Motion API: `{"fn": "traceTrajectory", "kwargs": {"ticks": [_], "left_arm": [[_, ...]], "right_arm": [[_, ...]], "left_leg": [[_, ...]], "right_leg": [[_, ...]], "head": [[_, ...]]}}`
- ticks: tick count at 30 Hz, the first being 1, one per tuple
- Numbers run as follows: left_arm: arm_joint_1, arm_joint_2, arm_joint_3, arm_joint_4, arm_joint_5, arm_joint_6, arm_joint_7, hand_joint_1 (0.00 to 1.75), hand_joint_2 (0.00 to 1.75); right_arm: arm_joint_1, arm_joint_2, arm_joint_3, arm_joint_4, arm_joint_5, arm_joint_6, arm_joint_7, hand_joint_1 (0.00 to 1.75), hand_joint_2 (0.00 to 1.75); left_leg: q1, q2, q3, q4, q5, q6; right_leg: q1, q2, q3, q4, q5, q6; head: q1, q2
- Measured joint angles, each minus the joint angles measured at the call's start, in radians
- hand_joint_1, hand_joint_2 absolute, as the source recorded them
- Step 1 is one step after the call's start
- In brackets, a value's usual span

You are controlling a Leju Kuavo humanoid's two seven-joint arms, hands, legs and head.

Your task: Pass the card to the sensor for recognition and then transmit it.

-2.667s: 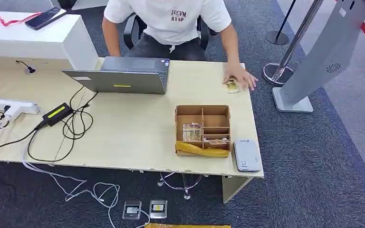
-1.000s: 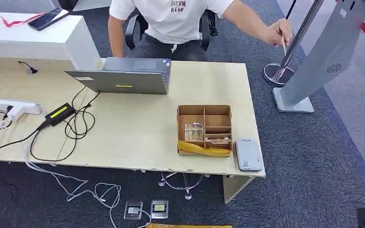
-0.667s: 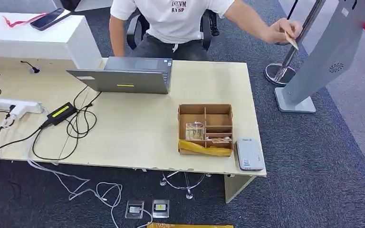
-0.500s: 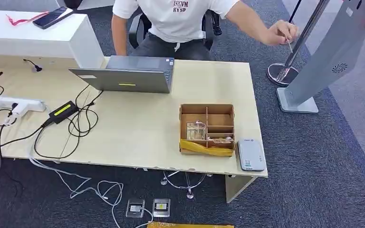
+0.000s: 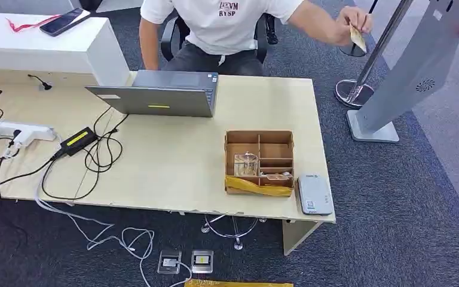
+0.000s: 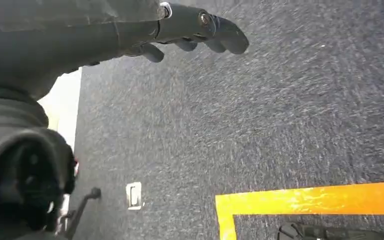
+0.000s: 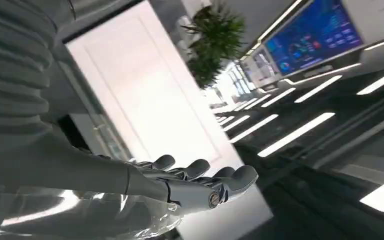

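Note:
A person seated behind the desk holds a small yellowish card (image 5: 357, 37) up in one hand (image 5: 349, 18), out past the desk's far right corner. The grey card sensor (image 5: 314, 194) lies flat at the desk's near right corner, beside a brown cardboard organiser box (image 5: 258, 139). My left hand (image 6: 190, 27) hangs over dark carpet with fingers stretched out and nothing in it. My right hand (image 7: 190, 182) is turned upward toward a lit ceiling, fingers extended side by side, palm bare.
A grey laptop (image 5: 158, 98) stands at the desk's far edge, with a power adapter (image 5: 77, 139), cables and a power strip (image 5: 12, 130) to the left. A grey kiosk stand (image 5: 406, 72) and a stanchion base (image 5: 351, 92) stand on the carpet at the right. Yellow floor tape (image 6: 305, 200) crosses the carpet.
The person picked the card up off the desk's far right corner and raised it out to the side. The head camera shifted slightly.

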Motion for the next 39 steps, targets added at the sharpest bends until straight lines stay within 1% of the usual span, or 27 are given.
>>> {"fn": "traceTrajectory", "kwargs": {"ticks": [2, 5, 9, 10, 13, 17, 21, 30, 33, 39], "left_arm": [[-0.001, 0.000, -0.008, 0.000, -0.002, 0.000, 0.000, 0.00, 0.00], [0.000, -0.001, -0.013, 0.000, -0.003, 0.000, 0.000, 0.00, 0.00], [-0.001, 0.000, -0.024, 0.000, -0.009, 0.000, 0.000, 0.00, 0.00], [-0.001, 0.000, -0.027, 0.000, -0.009, 0.002, 0.000, 0.00, 0.00], [-0.003, 0.000, -0.031, 0.000, -0.010, 0.005, 0.000, 0.00, 0.00], [-0.005, -0.001, -0.033, 0.000, -0.012, 0.003, 0.000, 0.00, 0.00], [-0.004, 0.000, -0.037, 0.000, -0.013, -0.006, 0.000, 0.00, 0.00], [-0.004, 0.002, -0.037, 0.000, -0.005, -0.014, 0.000, 0.00, 0.00], [-0.004, 0.002, -0.037, 0.000, -0.003, -0.017, 0.000, 0.00, 0.00], [-0.003, 0.002, -0.037, 0.000, -0.002, -0.018, 0.000, 0.00, 0.00]], "right_arm": [[0.000, 0.036, 0.033, 0.000, 0.000, -0.006, -0.011, 0.00, 1.75], [0.000, 0.069, 0.078, 0.001, 0.000, -0.008, -0.015, 0.00, 1.75], [0.005, 0.116, 0.121, 0.003, 0.000, -0.015, -0.080, 0.00, 1.75], [0.012, 0.138, 0.131, 0.004, 0.000, -0.015, -0.095, 0.00, 1.75], [0.050, 0.196, 0.150, 0.006, 0.000, -0.017, -0.121, 0.00, 1.75], [0.100, 0.252, 0.172, 0.009, -0.001, -0.021, -0.147, 0.00, 1.75], [0.146, 0.305, 0.190, 0.011, -0.001, -0.032, -0.176, 0.00, 1.75], [0.218, 0.395, 0.214, 0.014, -0.001, -0.040, -0.208, 0.00, 1.75], [0.232, 0.416, 0.215, 0.014, -0.001, -0.041, -0.208, 0.00, 1.75], [0.242, 0.439, 0.221, 0.014, -0.001, -0.039, -0.207, 0.00, 1.75]], "left_leg": [[0.001, 0.001, 0.000, 0.000, 0.000, 0.000], [0.001, 0.000, -0.001, 0.000, 0.000, 0.000], [0.001, 0.002, -0.001, 0.000, -0.001, -0.001], [0.002, 0.003, -0.001, 0.000, -0.001, -0.001], [0.003, 0.007, 0.002, 0.000, -0.001, -0.001], [0.004, 0.003, 0.000, 0.000, 0.000, -0.003], [0.005, 0.003, 0.000, 0.000, 0.000, -0.003], [0.005, 0.004, 0.000, 0.000, 0.000, -0.003], [0.005, 0.004, 0.000, 0.000, 0.000, -0.003], [0.005, 0.004, 0.000, 0.000, 0.000, -0.003]], "right_leg": [[0.000, 0.001, 0.000, 0.000, 0.000, 0.000], [0.001, -0.001, 0.000, 0.000, 0.000, 0.000], [0.001, 0.002, -0.001, 0.000, 0.000, 0.000], [0.001, 0.003, -0.001, 0.000, 0.000, 0.000], [0.003, 0.007, -0.001, 0.000, 0.001, -0.002], [0.004, 0.003, -0.001, 0.000, 0.001, -0.002], [0.005, 0.004, -0.001, 0.000, 0.002, -0.003], [0.005, 0.004, -0.001, 0.000, 0.002, -0.003], [0.005, 0.004, -0.001, 0.000, 0.002, -0.003], [0.005, 0.004, -0.001, 0.000, 0.002, -0.003]], "head": [[0.000, 0.000], [0.000, 0.000], [0.000, 0.000], [0.000, 0.000], [0.000, 0.000], [0.000, 0.000], [0.000, 0.000], [0.000, 0.000], [0.000, 0.000], [0.001, 0.000]]}}
